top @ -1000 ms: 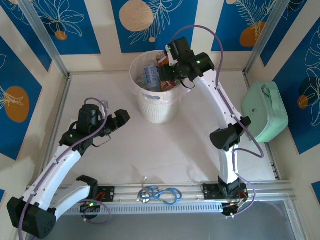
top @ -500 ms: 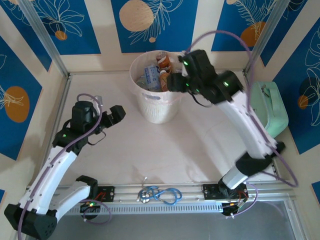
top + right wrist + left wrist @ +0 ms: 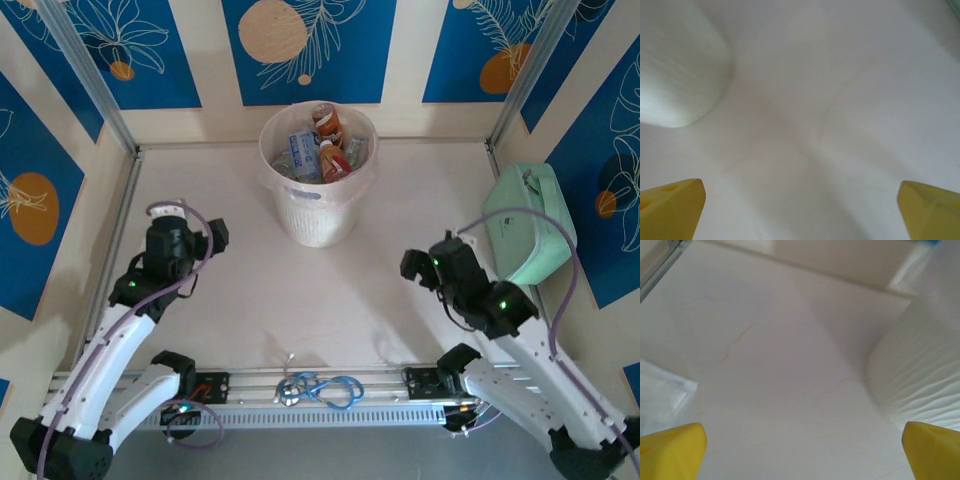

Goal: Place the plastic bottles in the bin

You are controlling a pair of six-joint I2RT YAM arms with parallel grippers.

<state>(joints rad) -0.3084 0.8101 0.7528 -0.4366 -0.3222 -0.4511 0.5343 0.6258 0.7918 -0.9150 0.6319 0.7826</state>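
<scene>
Now that the right hand (image 3: 418, 266) has backed off from the bin (image 3: 318, 215), it and the left hand (image 3: 212, 236) gape empty; bottles (image 3: 318, 150) inside.

The pale beige tabletop (image 3: 300, 290) in front of me is flat and smooth. The left wrist view shows thin hairline marks across its surface. A mint-green rounded case with a carry handle (image 3: 530, 225) lies at my right edge of the tabletop, close to the side wall. A bundle of blue cord loops (image 3: 322, 388) rests on the slotted aluminium rail (image 3: 380, 412) along the near edge. Blue wall panels with white leaf outlines and orange discs (image 3: 300, 50) enclose the space. Silver frame posts (image 3: 85, 75) stand at the far corners.
</scene>
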